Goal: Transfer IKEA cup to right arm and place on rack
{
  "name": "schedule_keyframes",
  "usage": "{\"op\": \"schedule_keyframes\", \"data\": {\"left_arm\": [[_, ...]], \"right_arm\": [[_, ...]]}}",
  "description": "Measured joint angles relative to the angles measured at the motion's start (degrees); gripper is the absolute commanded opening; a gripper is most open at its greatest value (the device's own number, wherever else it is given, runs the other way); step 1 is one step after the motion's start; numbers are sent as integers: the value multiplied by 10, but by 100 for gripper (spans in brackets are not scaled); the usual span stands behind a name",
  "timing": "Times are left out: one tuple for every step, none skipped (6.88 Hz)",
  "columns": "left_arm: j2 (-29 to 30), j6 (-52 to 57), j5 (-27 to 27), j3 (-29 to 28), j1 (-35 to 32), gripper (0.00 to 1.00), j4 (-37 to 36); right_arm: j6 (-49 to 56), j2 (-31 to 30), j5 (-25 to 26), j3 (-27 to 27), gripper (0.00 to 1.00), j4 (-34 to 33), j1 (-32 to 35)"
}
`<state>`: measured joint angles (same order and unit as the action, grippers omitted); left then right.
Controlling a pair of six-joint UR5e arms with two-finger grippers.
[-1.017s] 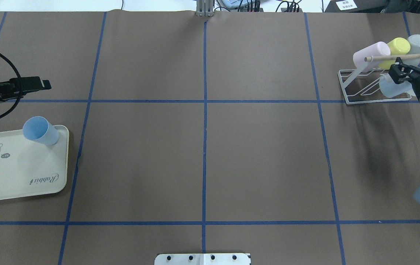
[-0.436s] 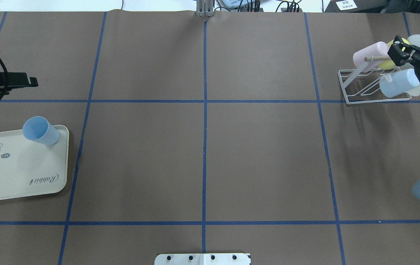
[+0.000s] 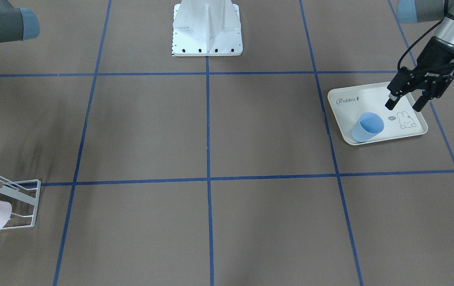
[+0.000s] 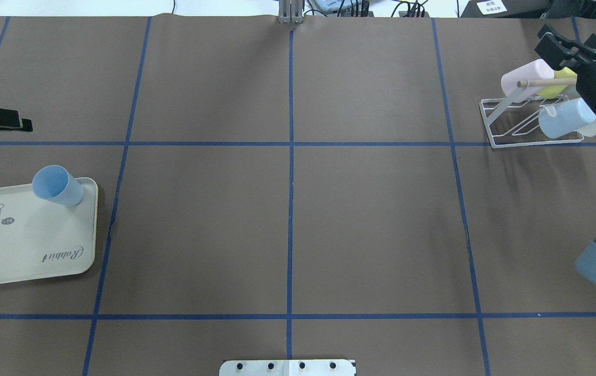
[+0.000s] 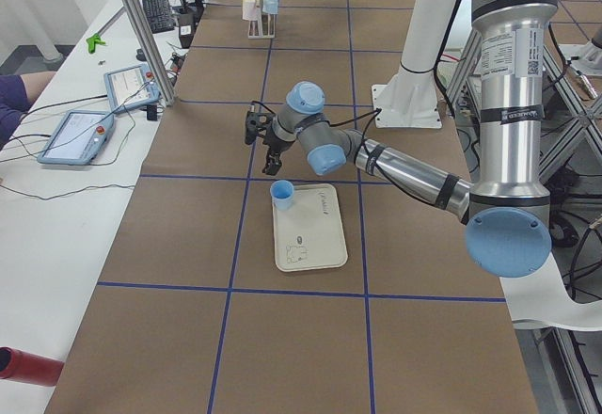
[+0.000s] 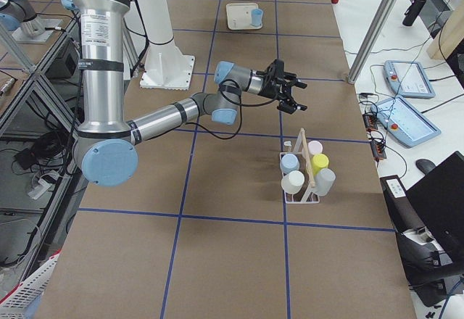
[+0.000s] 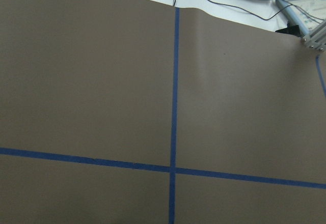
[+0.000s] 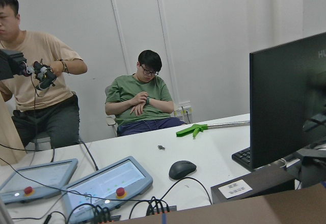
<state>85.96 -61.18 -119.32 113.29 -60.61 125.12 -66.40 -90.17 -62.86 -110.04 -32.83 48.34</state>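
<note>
**Status: placement step.** The right gripper [image 6: 291,87] has let go and backed away. One second ago it was down at the rack [image 4: 507,100], already open by a pale blue cup [image 4: 564,117]. It now stands clear on the rack's far side, jaws spread wide and empty. That cup lies on the rack's near row, apart from the gripper, in front of the pink cup [image 4: 525,73], the yellow cup [image 4: 556,90] and the wooden dowel [image 4: 543,82]. This placement appears complete.

**Status: pick-up side.** The left gripper [image 3: 404,106] has drawn back toward the table's left end. Its jaws are wide and hold nothing. The blue IKEA cup [image 4: 58,186] stands upright, unmoved, at a far corner of the rabbit-print tray [image 4: 26,250], near the gripper but not touching it. It is probably the next cup for hand-over.
</note>
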Motion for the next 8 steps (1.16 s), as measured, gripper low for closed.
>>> {"op": "schedule_keyframes", "data": {"left_arm": [[2,5,-30,-8,-2,100,-36],[5,9,-57,-11,-2,100,-76],[8,23,-79,-14,-2,100,-121],[13,44,-96,-19,-1,100,-165],[25,59,-105,-34,-1,100,-195],[44,65,-108,-60,-1,100,-208],[63,67,-109,-84,0,100,-213],[71,67,-109,-98,0,100,-213]], "right_arm": [[-59,16,-32,-8,100,0,-1],[-126,37,-66,-9,100,-1,-4],[-198,61,-88,-8,100,-1,-13],[-272,86,-98,-7,100,0,-31],[-335,110,-101,-6,100,1,-53],[-378,126,-102,-6,100,2,-71],[-404,136,-103,-6,100,2,-82],[-415,142,-103,-5,100,3,-90]]}}
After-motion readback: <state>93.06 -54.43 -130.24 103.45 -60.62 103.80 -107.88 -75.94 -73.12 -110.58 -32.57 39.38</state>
